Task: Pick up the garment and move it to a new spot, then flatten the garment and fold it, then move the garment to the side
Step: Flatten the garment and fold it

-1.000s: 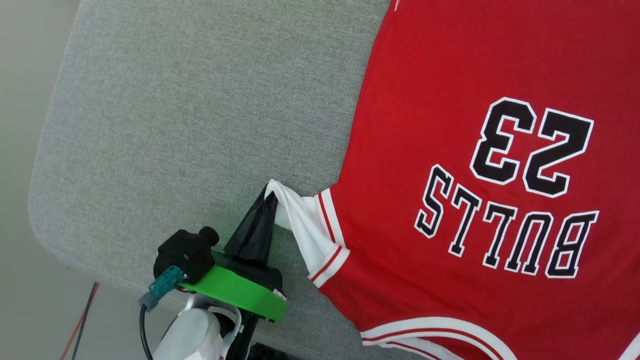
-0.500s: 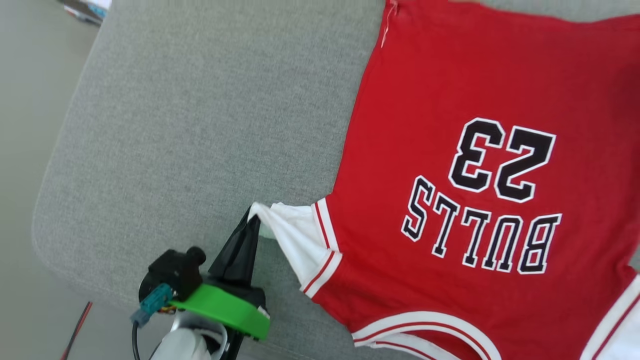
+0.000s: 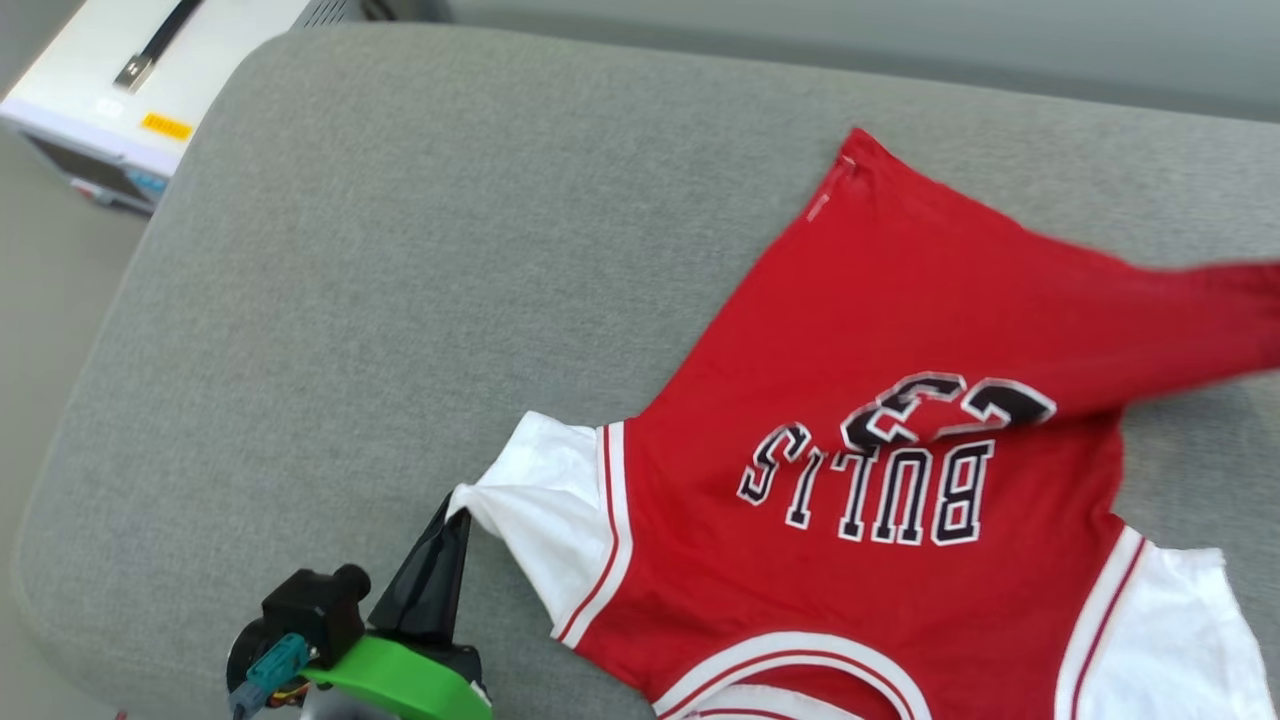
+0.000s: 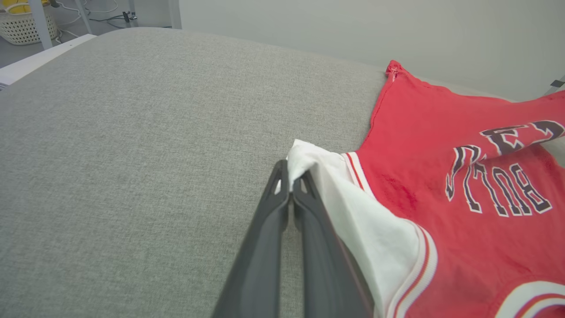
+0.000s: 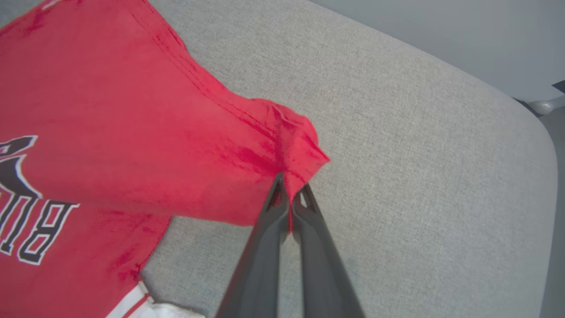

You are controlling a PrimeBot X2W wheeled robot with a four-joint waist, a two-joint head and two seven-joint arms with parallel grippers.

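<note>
The garment, red with black "BULLS" lettering and white sleeves, lies on a grey cushioned surface. My left gripper at the lower left is shut on the tip of the garment's white sleeve; in the left wrist view the left gripper pinches that tip just above the cushion. In the right wrist view my right gripper is shut on a bunched red hem corner. That corner is lifted, and the garment's far right part drapes over the number.
The grey cushion has rounded edges, with bare room to the left of the garment. A white box-like unit stands beyond the cushion's far left corner. A pale basket sits on the floor farther off.
The head camera has tilted, so more of the cushion shows. The right gripper has shut on the red hem corner and raised it, so the fabric now folds over the number. The left grip is unchanged.
</note>
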